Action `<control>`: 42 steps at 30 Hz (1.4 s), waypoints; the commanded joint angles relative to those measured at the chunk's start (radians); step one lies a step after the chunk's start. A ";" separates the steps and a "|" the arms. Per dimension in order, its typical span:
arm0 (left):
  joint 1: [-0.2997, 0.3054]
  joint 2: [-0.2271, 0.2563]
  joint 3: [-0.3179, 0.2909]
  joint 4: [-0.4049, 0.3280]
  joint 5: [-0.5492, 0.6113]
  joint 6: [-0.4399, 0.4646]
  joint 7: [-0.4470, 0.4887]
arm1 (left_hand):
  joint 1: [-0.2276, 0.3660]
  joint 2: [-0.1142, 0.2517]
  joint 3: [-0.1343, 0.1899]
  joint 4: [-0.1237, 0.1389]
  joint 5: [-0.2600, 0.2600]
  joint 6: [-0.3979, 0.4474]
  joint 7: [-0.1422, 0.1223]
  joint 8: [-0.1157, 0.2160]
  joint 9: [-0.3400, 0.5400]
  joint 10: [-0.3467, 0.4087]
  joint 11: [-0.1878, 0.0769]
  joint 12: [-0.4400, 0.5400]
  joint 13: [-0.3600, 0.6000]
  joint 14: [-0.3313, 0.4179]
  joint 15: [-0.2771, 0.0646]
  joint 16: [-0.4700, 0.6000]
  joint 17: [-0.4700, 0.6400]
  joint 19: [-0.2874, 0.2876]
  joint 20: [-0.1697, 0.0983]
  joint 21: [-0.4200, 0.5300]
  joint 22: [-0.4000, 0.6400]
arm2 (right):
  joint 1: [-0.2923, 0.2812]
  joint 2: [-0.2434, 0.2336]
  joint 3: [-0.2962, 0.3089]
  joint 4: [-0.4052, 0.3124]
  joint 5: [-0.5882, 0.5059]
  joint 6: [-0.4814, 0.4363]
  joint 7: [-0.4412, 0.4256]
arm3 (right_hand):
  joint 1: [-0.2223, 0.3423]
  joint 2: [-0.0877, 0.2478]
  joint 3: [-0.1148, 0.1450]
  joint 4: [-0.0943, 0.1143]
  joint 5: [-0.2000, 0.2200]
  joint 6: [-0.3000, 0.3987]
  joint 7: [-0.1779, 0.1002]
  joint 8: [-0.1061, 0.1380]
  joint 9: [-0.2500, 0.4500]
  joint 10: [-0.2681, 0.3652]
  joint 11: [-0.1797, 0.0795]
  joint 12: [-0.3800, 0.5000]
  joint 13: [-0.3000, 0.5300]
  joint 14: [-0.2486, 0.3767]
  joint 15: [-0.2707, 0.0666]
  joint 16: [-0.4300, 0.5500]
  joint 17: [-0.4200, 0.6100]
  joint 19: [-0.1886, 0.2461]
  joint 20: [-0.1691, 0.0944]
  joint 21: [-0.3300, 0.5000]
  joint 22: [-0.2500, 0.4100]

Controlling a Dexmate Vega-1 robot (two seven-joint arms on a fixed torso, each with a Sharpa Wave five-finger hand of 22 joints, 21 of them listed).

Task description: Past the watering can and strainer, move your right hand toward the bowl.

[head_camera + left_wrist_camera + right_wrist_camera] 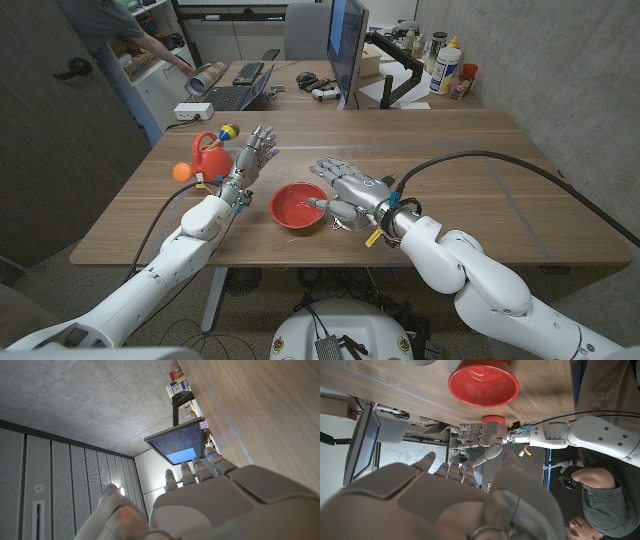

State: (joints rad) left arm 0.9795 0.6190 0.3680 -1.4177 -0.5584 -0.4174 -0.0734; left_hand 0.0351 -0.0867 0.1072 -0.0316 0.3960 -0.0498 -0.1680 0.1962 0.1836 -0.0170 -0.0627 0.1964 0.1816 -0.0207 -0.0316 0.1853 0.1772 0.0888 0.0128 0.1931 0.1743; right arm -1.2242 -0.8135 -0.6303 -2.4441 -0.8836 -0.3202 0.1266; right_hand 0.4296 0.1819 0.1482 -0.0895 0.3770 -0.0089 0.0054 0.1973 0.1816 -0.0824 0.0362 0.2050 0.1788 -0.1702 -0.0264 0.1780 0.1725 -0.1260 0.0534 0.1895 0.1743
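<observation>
Looking down from the head camera, we see a wooden table (480, 170) with a red bowl (298, 206) near its front edge, at the centre of the frame. Our right hand (345, 188) lies just to the right of the bowl, fingers spread and reaching toward the upper left; it holds nothing, and its thumb sits at the bowl's rim, though we cannot tell whether it touches. In the right wrist view, the same bowl (483, 383) appears at the top centre, beyond the pale back of our right hand (445, 505).

Our left hand (252, 157) stands left of the bowl, well apart from it, fingers extended and apart, grasping nothing. Just to its left sits a red watering can (211, 155), with an orange ball (181, 172) beside it. A person's arm (165, 52) reaches in at the upper left, holding a cylinder (204, 77). A monitor (347, 45) stands behind the table.
</observation>
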 commanded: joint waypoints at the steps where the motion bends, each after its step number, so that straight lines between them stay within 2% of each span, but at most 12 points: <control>1: 0.111 0.037 -0.041 -0.126 0.063 -0.003 0.139 | 0.007 -0.001 -0.007 -0.002 0.005 0.005 -0.005 0.004 0.003 0.004 -0.002 0.003 0.003 -0.009 -0.041 0.001 0.002 -0.002 -0.008 0.002 0.003 | -0.075 -0.052 0.042 -0.049 0.010 -0.002 0.003 | 0.009 0.003 0.010 0.003 -0.004 0.003 0.009 0.002 0.003 -0.004 0.004 0.001 0.004 -0.052 0.007 0.000 0.002 -0.007 0.000 0.003 0.004; 8: 0.131 0.036 -0.053 -0.130 0.087 -0.020 0.168 | 0.008 -0.002 -0.008 -0.003 0.006 0.005 -0.004 0.003 0.003 0.004 -0.003 0.003 0.003 -0.008 -0.043 0.001 0.002 0.000 -0.008 0.003 0.003 | -0.096 -0.059 0.060 -0.051 0.018 0.000 -0.013 | 0.001 0.001 0.009 0.010 -0.010 0.010 0.014 0.003 0.003 -0.003 0.004 0.002 0.004 -0.051 0.009 0.001 0.003 -0.007 0.004 0.004 0.004; 14: 0.113 0.028 -0.048 -0.113 0.063 -0.012 0.140 | 0.008 -0.002 -0.009 -0.003 0.006 0.004 -0.004 0.003 0.003 0.004 -0.005 0.003 0.003 -0.008 -0.042 0.002 0.002 0.001 -0.009 0.003 0.003 | -0.094 -0.039 0.064 -0.045 0.027 -0.010 -0.021 | -0.006 0.001 0.009 0.016 -0.015 0.009 0.014 0.002 0.004 -0.002 0.001 0.003 0.004 -0.050 0.007 0.003 0.004 -0.006 0.003 0.005 0.004; 21: 0.055 0.014 -0.046 -0.039 0.020 -0.043 0.058 | 0.009 -0.002 -0.011 -0.003 0.007 0.003 -0.004 0.002 0.003 0.007 -0.007 0.004 0.003 -0.007 -0.044 0.002 0.002 0.003 -0.012 0.004 0.003 | -0.039 0.028 0.009 -0.014 -0.030 -0.038 -0.003 | -0.011 0.000 0.009 0.020 -0.020 0.009 0.012 0.001 0.004 0.001 0.000 0.004 0.005 -0.047 0.003 0.004 0.005 -0.001 0.000 0.007 0.004; 25: 0.028 0.014 -0.043 0.005 0.010 -0.062 0.017 | 0.010 -0.002 -0.011 -0.003 0.008 0.003 -0.005 0.002 0.004 0.009 -0.007 0.005 0.003 -0.008 -0.045 0.002 0.002 0.005 -0.015 0.004 0.003 | -0.020 0.049 -0.019 0.004 -0.072 -0.048 0.002 | -0.013 0.000 0.009 0.022 -0.022 0.008 0.011 0.000 0.004 0.003 -0.001 0.005 0.005 -0.045 0.004 0.005 0.005 0.002 0.000 0.008 0.004; 33: -0.005 0.005 -0.038 0.074 -0.015 -0.100 -0.053 | 0.011 -0.002 -0.012 -0.004 0.009 0.003 -0.003 0.002 0.004 0.009 -0.006 0.005 0.003 -0.009 -0.046 0.001 0.002 0.005 -0.016 0.004 0.003 | -0.014 0.110 -0.070 0.031 -0.136 -0.083 -0.004 | -0.019 -0.001 0.010 0.028 -0.028 0.006 0.012 -0.001 0.004 -0.002 0.005 0.003 0.005 -0.043 0.004 0.006 0.005 0.005 0.003 0.009 0.004; 37: -0.013 0.001 -0.039 0.095 -0.022 -0.111 -0.063 | 0.011 -0.001 -0.013 -0.004 0.010 0.004 -0.002 0.002 0.004 0.009 -0.005 0.004 0.003 -0.011 -0.044 0.001 0.002 0.005 -0.017 0.004 0.003 | -0.012 0.137 -0.091 0.049 -0.166 -0.101 -0.008 | -0.021 -0.001 0.011 0.030 -0.031 0.005 0.012 -0.002 0.004 -0.002 0.005 0.003 0.005 -0.042 0.006 0.006 0.005 0.007 0.004 0.009 0.004; 42: -0.019 -0.005 -0.044 0.105 0.004 -0.119 -0.024 | 0.012 -0.001 -0.014 -0.004 0.010 0.007 -0.001 0.003 0.004 0.011 -0.005 0.005 0.003 -0.012 -0.045 0.001 0.002 0.003 -0.019 0.003 0.003 | -0.009 0.159 -0.107 0.062 -0.191 -0.116 -0.013 | -0.025 -0.002 0.011 0.033 -0.034 0.005 0.012 -0.003 0.004 -0.002 0.005 0.003 0.005 -0.041 0.007 0.006 0.005 0.009 0.005 0.010 0.004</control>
State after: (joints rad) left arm 0.9894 0.6260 0.3262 -1.3682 -0.5521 -0.4904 -0.0718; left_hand 0.0350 -0.0866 0.0947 -0.0359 0.3998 -0.0500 -0.1681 0.1962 0.1835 -0.0134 -0.0663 0.1964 0.1816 -0.0287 -0.0326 0.1853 0.1772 0.0923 -0.0020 0.1931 0.1743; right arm -1.2510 -0.7456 -0.6630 -2.4346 -1.0040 -0.3977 0.1226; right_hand 0.4159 0.1765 0.1561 -0.0644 0.3451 -0.0017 0.0126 0.1974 0.1839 -0.0822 0.0360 0.2050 0.1788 -0.1733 -0.0233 0.1780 0.1746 -0.1223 0.0572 0.1895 0.1744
